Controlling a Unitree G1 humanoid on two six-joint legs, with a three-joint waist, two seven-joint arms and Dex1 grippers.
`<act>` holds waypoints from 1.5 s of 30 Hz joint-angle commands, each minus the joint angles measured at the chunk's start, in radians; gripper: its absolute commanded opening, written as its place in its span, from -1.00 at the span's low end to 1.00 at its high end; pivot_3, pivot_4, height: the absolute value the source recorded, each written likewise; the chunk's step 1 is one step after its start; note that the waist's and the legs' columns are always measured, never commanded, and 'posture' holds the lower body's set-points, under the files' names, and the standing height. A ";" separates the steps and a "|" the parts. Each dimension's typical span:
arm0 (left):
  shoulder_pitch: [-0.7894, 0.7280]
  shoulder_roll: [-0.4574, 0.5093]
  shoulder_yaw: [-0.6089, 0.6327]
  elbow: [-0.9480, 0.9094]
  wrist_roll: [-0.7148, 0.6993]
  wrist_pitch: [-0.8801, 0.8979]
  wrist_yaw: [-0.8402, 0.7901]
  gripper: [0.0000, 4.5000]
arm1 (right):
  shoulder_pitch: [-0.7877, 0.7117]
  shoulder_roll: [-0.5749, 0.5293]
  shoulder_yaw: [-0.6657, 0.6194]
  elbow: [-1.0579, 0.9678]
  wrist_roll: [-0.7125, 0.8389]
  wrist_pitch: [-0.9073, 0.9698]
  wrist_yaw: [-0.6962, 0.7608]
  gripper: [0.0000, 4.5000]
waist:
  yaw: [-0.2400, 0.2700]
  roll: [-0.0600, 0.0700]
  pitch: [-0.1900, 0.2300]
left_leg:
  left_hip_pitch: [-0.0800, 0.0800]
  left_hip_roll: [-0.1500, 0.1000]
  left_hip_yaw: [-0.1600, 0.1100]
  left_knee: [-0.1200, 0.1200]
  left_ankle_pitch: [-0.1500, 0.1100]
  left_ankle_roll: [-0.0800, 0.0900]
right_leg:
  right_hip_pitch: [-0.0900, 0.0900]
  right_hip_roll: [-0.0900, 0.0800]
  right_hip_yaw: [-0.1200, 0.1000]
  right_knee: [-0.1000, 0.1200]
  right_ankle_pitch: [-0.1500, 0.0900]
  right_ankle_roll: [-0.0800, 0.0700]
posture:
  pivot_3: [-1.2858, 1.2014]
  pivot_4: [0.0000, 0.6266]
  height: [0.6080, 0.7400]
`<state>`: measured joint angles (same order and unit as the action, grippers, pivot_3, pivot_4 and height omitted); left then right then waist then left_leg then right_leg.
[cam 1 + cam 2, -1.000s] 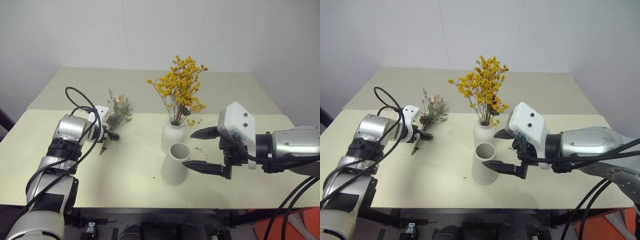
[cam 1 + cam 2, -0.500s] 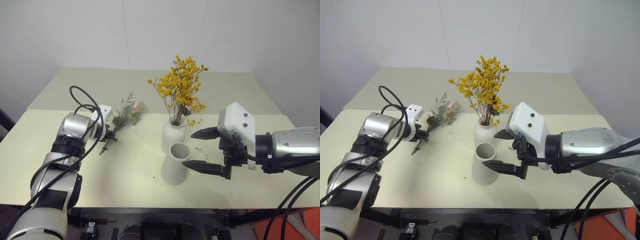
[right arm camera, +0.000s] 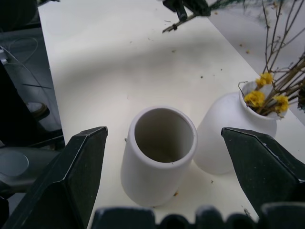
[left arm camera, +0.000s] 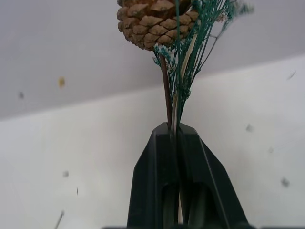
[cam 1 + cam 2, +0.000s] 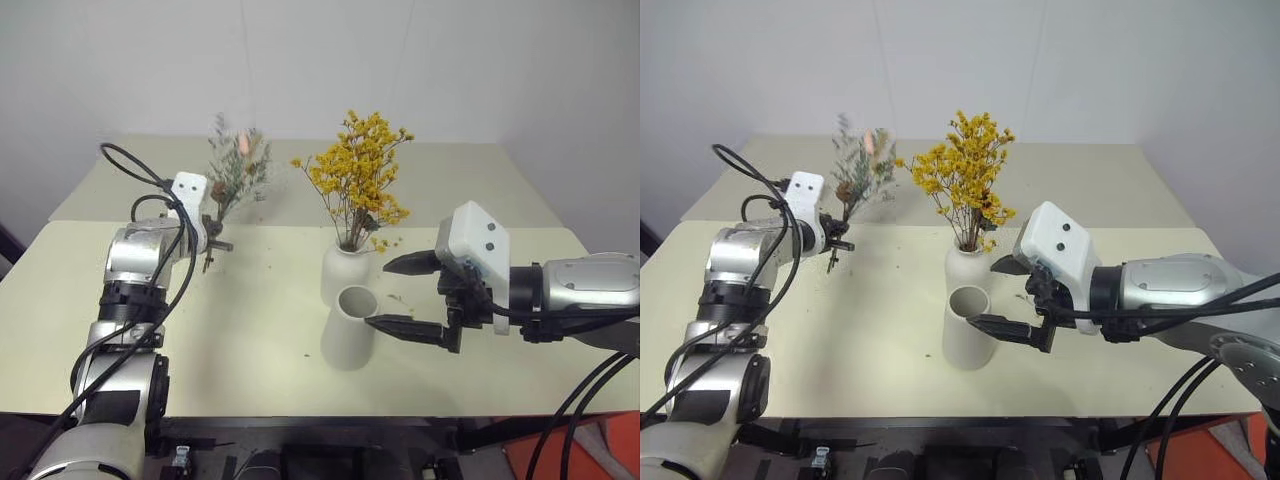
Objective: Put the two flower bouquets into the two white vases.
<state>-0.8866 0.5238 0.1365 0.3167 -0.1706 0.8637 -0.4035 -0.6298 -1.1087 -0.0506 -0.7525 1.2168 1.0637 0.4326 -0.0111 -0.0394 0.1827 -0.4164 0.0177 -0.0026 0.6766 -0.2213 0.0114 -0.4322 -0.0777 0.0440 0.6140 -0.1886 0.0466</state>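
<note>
My left gripper (image 5: 212,243) is shut on the thin stems of the grey-green bouquet (image 5: 238,165), which it holds upright above the table at the left. Its pine cone (image 4: 152,19) shows just past the closed fingers (image 4: 157,171). The yellow bouquet (image 5: 357,175) stands in the short round white vase (image 5: 343,272) at mid-table. The taller white vase (image 5: 347,330) stands empty just in front of it. My right gripper (image 5: 378,294) hangs open at the tall vase's right side. In the right wrist view that vase (image 3: 159,152) sits between the spread fingers (image 3: 81,167).
The cream table (image 5: 250,340) has a second table (image 5: 460,180) pushed against its far edge. Small dried crumbs (image 3: 200,76) lie scattered on the top. A white wall stands behind. The near table edge runs just below the tall vase.
My left gripper has closed on the grey-green bouquet's stems, lifted it off the table and swung it upright. The right gripper and both vases have stayed put.
</note>
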 commanded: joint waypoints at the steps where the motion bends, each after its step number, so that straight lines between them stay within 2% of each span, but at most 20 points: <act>1: 0.039 -0.002 0.087 -0.160 -0.081 -0.101 -0.042 -0.99 | 0.015 0.000 -0.044 -0.011 -0.012 -0.014 -0.002 1.00 | 0.001 0.000 0.000 | 0.000 0.000 0.000 0.000 0.000 0.000 | 0.000 0.000 0.000 0.000 0.000 0.000 | 0.03 -0.52 1.00; 5: 0.081 -0.016 0.222 -0.295 -0.286 -0.188 -0.197 -0.99 | 0.072 -0.017 -0.105 -0.024 -0.025 -0.029 0.011 1.00 | 0.001 0.000 0.000 | 0.000 0.000 0.000 0.000 0.000 0.000 | 0.000 0.000 0.000 0.000 0.000 0.000 | 0.03 -0.52 1.00; 9: 0.044 -0.028 0.288 -0.293 -0.450 -0.179 -0.282 -0.99 | 0.107 -0.026 -0.163 -0.023 -0.017 -0.029 0.012 1.00 | 0.005 0.000 0.000 | 0.001 0.000 0.000 0.001 0.000 0.000 | 0.001 0.000 0.000 0.001 0.000 0.000 | 0.03 -0.52 1.00; 17: -0.047 -0.062 0.296 -0.235 -0.750 -0.102 -0.496 -0.99 | 0.216 -0.021 -0.251 -0.071 -0.029 -0.033 -0.034 1.00 | 0.008 0.000 0.000 | 0.003 -0.001 0.000 0.002 0.000 0.000 | 0.005 0.001 -0.001 -0.001 0.000 0.001 | 0.03 -0.52 1.00; 26: -0.056 -0.095 0.072 -0.142 -0.731 -0.112 -0.809 -0.99 | 0.353 -0.008 -0.347 -0.126 -0.027 -0.030 -0.138 1.00 | 0.007 0.000 0.000 | 0.006 -0.001 0.000 0.002 0.000 0.000 | 0.008 0.001 -0.001 -0.001 -0.002 0.002 | 0.03 -0.52 1.00; 31: -0.074 -0.146 0.013 -0.075 -0.695 -0.200 -0.933 -0.99 | 0.440 -0.011 -0.430 -0.162 0.010 -0.025 -0.189 1.00 | 0.007 0.000 0.000 | 0.006 0.000 0.000 0.002 0.000 0.000 | 0.008 0.001 -0.001 -0.002 -0.002 0.002 | 0.03 -0.52 1.00; 37: -0.104 -0.206 0.002 -0.010 -0.708 -0.219 -1.012 -0.99 | 0.529 -0.018 -0.505 -0.199 0.061 -0.033 -0.247 1.00 | 0.008 0.000 0.000 | 0.006 0.000 0.000 0.002 0.000 0.000 | 0.008 0.001 0.000 -0.002 -0.002 0.003 | 0.03 -0.52 1.00; 45: -0.060 -0.235 -0.078 -0.053 -0.654 -0.239 -1.059 -0.99 | 0.570 -0.044 -0.533 -0.203 0.108 -0.045 -0.304 1.00 | 0.009 0.000 0.000 | 0.006 -0.001 0.000 0.002 0.000 0.000 | 0.008 0.001 0.000 -0.002 -0.004 0.005 | 0.03 -0.52 1.00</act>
<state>-0.9538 0.2951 0.0747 0.3017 -0.8407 0.6498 -1.4507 -0.0591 -1.1397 -0.5430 -0.9450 1.3116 1.0511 0.1432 -0.0026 -0.0398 0.1824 -0.4105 0.0172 -0.0027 0.6783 -0.2212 0.0115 -0.4239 -0.0766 0.0439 0.6117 -0.1926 0.0512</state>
